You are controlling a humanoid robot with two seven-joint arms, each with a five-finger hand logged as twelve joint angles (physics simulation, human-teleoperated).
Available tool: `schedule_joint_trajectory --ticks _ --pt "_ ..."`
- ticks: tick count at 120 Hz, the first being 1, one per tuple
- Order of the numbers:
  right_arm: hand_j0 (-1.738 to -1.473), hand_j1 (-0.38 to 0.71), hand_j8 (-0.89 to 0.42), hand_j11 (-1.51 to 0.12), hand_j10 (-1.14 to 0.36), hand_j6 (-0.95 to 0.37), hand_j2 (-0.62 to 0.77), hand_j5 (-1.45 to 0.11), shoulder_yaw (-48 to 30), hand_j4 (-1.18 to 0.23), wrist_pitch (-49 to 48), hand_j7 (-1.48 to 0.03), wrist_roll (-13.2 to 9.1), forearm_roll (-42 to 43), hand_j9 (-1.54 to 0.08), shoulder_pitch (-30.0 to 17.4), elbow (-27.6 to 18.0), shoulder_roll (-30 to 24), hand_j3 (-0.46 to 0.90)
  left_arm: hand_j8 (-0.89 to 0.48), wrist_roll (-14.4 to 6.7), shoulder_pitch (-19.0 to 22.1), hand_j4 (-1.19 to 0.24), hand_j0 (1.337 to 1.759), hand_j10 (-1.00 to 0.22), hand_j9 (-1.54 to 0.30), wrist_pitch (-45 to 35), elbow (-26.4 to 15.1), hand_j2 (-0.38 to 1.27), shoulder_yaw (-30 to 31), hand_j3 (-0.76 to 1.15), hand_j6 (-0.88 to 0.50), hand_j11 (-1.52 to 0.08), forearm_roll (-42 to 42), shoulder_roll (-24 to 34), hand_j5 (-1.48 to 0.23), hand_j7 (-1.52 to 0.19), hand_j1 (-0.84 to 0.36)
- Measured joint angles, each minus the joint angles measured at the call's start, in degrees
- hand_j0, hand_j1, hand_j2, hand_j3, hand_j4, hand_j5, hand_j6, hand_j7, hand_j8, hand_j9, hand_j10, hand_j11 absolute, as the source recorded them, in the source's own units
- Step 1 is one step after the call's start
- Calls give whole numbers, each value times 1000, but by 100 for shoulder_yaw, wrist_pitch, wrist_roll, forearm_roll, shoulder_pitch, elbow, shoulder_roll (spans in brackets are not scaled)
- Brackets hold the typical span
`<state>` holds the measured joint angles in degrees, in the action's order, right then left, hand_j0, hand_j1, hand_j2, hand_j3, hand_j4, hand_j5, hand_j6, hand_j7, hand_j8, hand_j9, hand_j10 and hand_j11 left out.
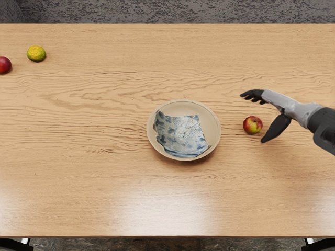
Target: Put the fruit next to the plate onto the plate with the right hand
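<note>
Head view, the only one. Looking down at a slant on a wooden desk [104, 183].

Near centre: shallow cream plate [210, 121], jagged blue-and-white piece lying inside it. Just beside its right rim, not touching: small red-and-yellow apple [253, 125], resting on bare desk. Taken as the fruit meant by the task, being the only one close to the plate. Round, so no long axis to line up with.

Far left, well apart from the plate: yellow-green fruit [36, 53] and, cut by the picture edge, red fruit [4, 65]. Judged no part of the job.

Entering from the right edge: right robot hand [280, 107], grey palm, dark fingers [253, 95]. Spread wide, holding nothing. Fingers reaching leftward, above the apple in the picture; thumb [276, 128] pointing down just to the apple's right. Narrow gap between thumb and fruit, no contact visible. Cannot tell height over the desk.

Key relation: apple to the left of the palm, in the open pocket between fingers and thumb, plate farther left along much the same line. Left arm not in view, so right the only candidate, and close.

Stage, as judged: reach nearly complete, grasp not yet made. Next probably calling for a short advance leftward, a closing around the apple, then lift and carry over the rim. Risk: thumb nudging the round fruit into a roll.
</note>
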<state>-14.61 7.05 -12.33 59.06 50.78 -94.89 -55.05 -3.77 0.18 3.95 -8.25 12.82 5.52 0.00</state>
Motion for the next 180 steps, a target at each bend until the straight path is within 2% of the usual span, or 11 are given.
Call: schedule_joint_trajectory --ticks 47,60,85,125,180 --pt "-1658 -66 -246 -311 -244 -248 -43 -312 340 -245 685 -311 -116 200 -312 -161 355 429 0 -245 0 0 -245 1658 -245 -318 0 -1 49 0 0 -245 -318 -1 0 -318 -318 55" --pt "-1658 -66 -245 -311 -244 -247 -43 -311 355 -244 718 -310 -318 169 -311 -153 420 504 0 -245 0 0 -245 1658 -245 -318 0 -1 49 0 0 -245 -318 -3 0 -318 -318 55" --pt "-1658 -56 -253 -322 -252 -255 -44 -322 341 -253 741 -321 -497 157 -322 -137 560 694 0 -245 0 0 -245 1658 -245 -318 0 -1 49 0 0 -245 -318 -2 0 -318 -318 55" --pt "-1658 -4 -296 -378 -294 -297 -54 -378 360 -295 748 -377 -532 191 -378 -166 1082 1126 0 -245 0 0 -245 1658 -245 -318 0 -1 49 0 0 -245 -318 -2 0 -318 -318 55" --pt "-1658 67 -354 -454 -352 -355 -65 -455 374 -353 915 -454 -526 207 -454 -255 1250 1174 0 -245 0 0 -245 1658 -245 -318 0 -1 49 0 0 -245 -318 -2 0 -318 -318 55"
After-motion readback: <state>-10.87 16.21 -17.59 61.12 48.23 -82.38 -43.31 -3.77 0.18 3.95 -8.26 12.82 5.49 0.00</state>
